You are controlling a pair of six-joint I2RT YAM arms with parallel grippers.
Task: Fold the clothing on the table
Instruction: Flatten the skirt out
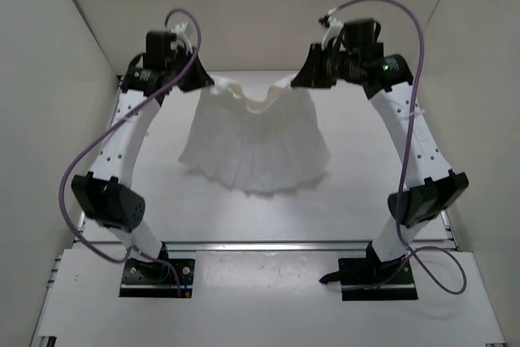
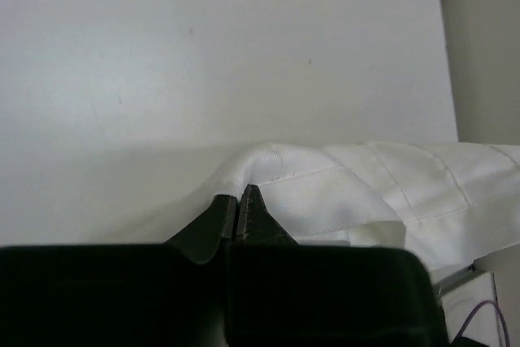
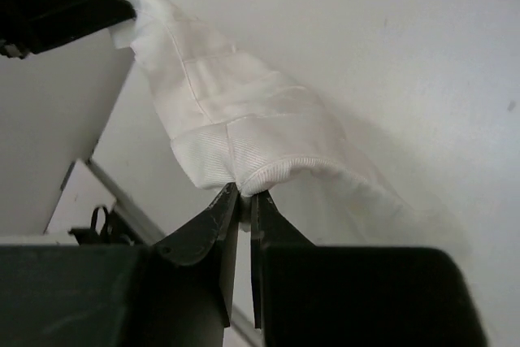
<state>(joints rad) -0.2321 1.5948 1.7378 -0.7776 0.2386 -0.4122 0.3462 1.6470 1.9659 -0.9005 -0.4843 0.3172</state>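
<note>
**Holding the clothing (image 1: pixel 256 148) up by its top edge, both arms at the back of the table (image 1: pixel 162 209)**

Both arms reach into the upper part of the top view and share one white garment between them. The left end effector (image 1: pixel 210 84) is pinched shut on the top corner at the left. Its wrist view shows the fingertips (image 2: pixel 253 201) closed on a fold of hem, with the cloth running off to the right of the frame. The right end effector (image 1: pixel 297 80) is clamped on the opposite corner. In its own view the ribbed edge bunches just above the closed tips, and the cloth stretches away to the upper left toward the other arm.

The held edge runs left to right across the picture and sags a little in the middle. From there the clothing fans downward in the frame, toward the arm bases, with its pleated lower hem resting on the table at centre.

Neither arm is nearer, since each has its own corner. As I see it, the fold depends on that hem lying on the base side of both grips, so the top edge would have to travel down the frame over it.
</note>
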